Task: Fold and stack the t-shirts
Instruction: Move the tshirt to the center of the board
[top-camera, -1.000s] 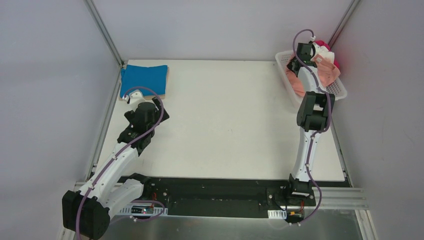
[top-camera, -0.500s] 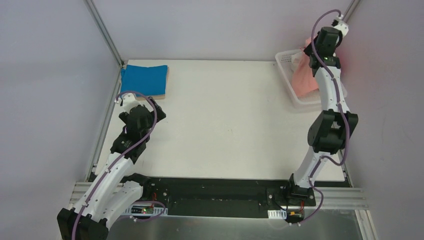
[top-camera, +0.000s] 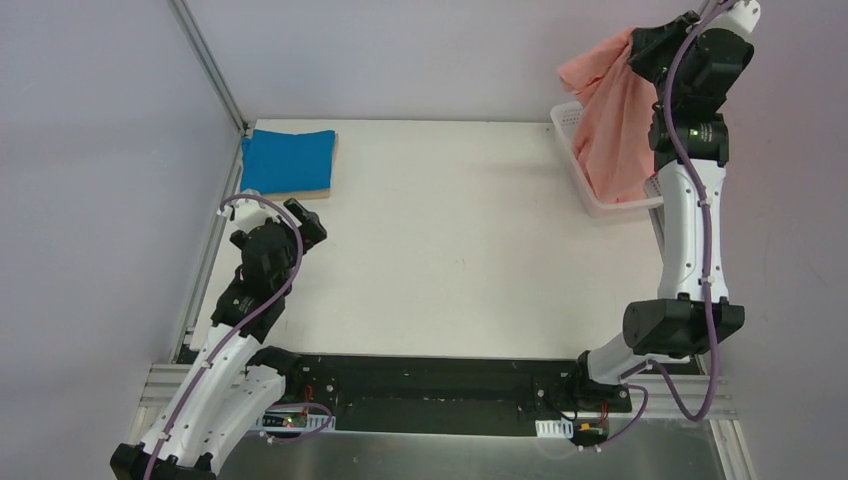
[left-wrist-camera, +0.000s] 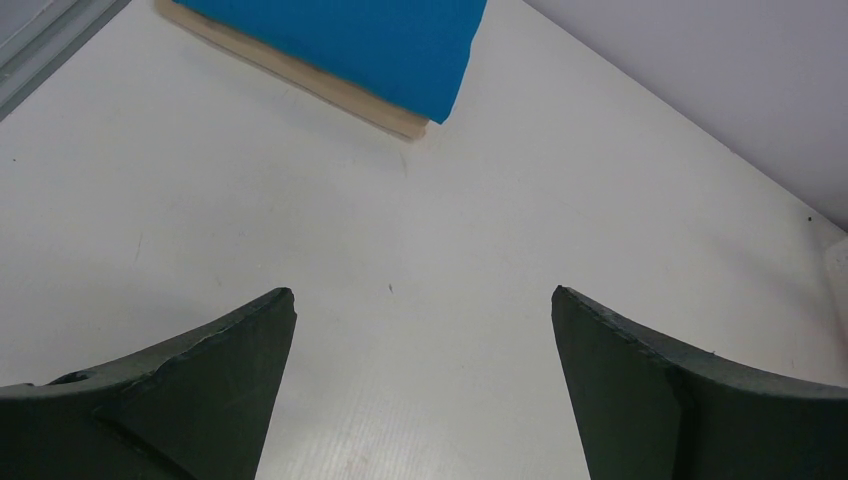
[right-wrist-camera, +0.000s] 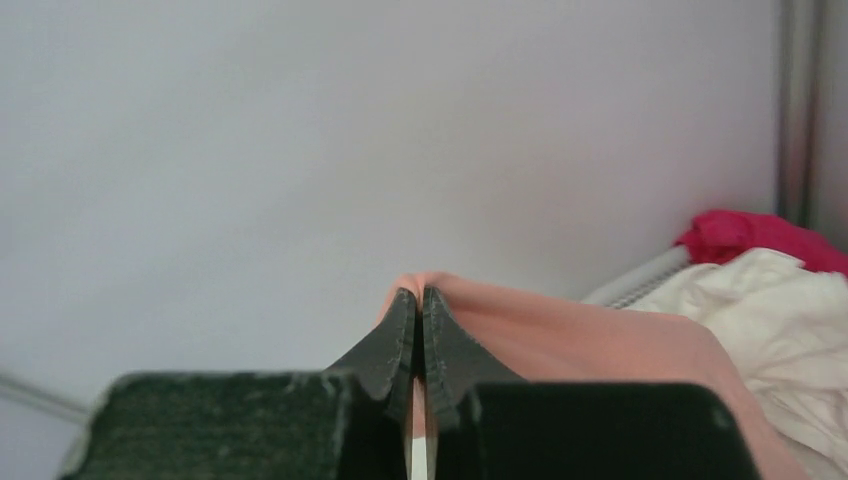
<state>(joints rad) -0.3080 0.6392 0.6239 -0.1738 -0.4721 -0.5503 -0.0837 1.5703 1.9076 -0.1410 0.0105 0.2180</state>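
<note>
One salmon-pink t-shirt (top-camera: 612, 130) is dangling limp over the basket (top-camera: 566, 118), right gripper (right-wrist-camera: 421, 298) pinching its bunched top edge. It looks light and floppy, probably spreading best from the shoulder corners. Left gripper (left-wrist-camera: 423, 300) is gaping, empty.

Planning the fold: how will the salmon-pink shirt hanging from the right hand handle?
Probably very floppy: the salmon-pink shirt drapes in loose folds from one pinch of the right hand. Likely light, since that narrow pinch carries it. It may snag the basket, as its lower end appears to reach into it.
</note>
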